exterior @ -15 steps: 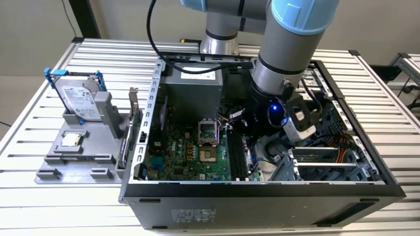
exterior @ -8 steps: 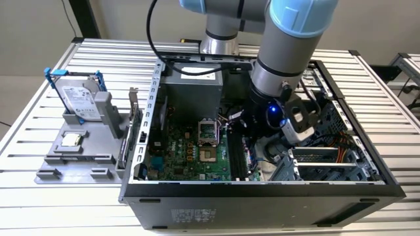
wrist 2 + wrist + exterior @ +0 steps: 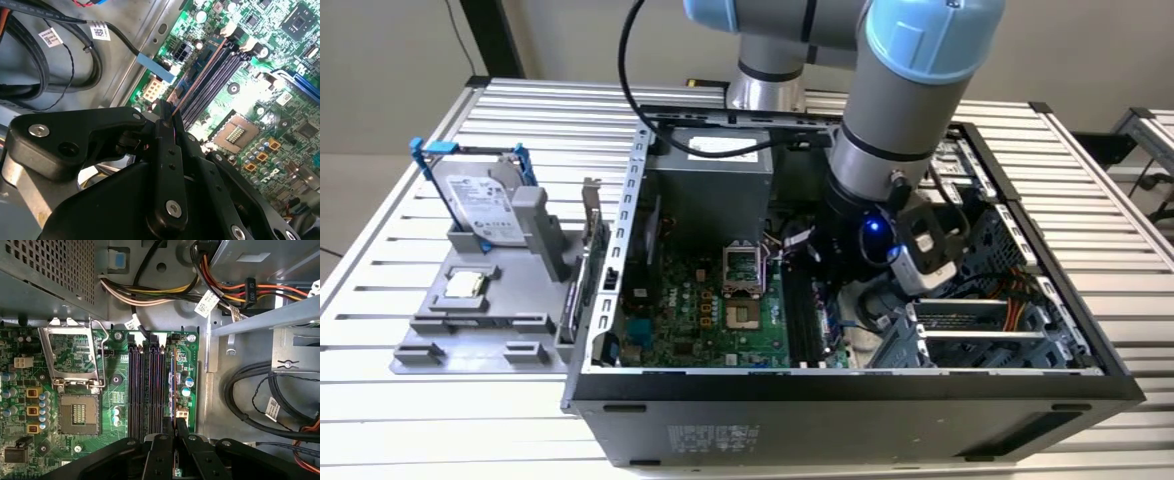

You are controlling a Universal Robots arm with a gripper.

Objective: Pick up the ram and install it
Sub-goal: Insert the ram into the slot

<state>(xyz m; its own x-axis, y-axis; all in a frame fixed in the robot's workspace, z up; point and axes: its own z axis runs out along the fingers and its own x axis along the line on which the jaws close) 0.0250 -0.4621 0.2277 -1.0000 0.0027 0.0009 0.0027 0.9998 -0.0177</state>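
The ram (image 3: 172,385) shows edge-on as a thin blue line along the black slot farthest from the processor socket (image 3: 77,412). In the second wrist view the ram (image 3: 200,75) runs as a thin edge over the slots (image 3: 222,72). My gripper (image 3: 175,427) is shut on the ram's near end, its black fingers (image 3: 167,150) pressed together on it. I cannot tell whether the stick is seated in the slot or just above it. In the exterior view my arm (image 3: 881,170) reaches down into the open computer case over the slots (image 3: 803,320).
The green motherboard (image 3: 707,310) lies in the case beside the power supply (image 3: 707,190). Cable bundles (image 3: 250,395) and a metal drive cage (image 3: 280,315) crowd the side beyond the slots. A hard drive (image 3: 487,205) and a chip (image 3: 463,287) sit on a grey fixture at the exterior view's left.
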